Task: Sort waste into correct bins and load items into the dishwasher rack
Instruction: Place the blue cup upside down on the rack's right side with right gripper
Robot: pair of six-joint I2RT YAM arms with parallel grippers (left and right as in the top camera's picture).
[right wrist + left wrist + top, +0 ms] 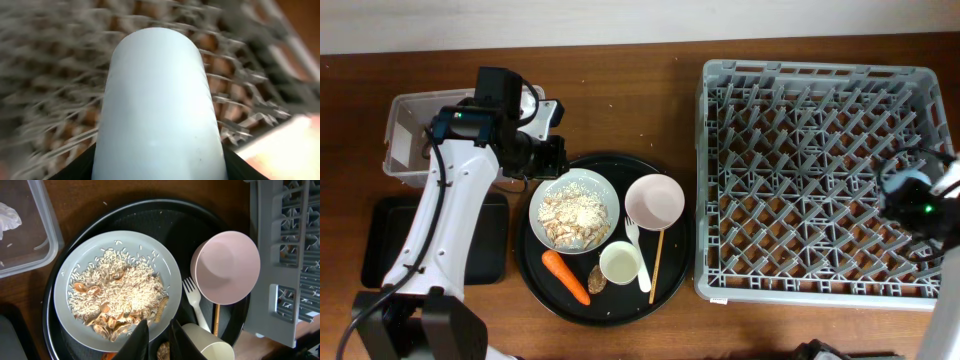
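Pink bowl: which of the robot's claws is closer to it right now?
Left. The left claw hovers by the white dish next to the pink bowl; the right claw is well away, over the grey rack.

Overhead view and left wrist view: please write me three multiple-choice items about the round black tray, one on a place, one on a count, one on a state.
1. Where does the carrot lie?
A. on the white dish
B. on the round black tray
C. in the white cup

2. How many cups stand on this tray?
A. one
B. two
C. three

3. The white dish is
A. empty
B. upside down
C. covered with rice scraps

Answers:
1. B, the carrot rests on the tray's black floor, below the dish.
2. A, only the white cup stands there.
3. C, grains and brown bits fill its middle.
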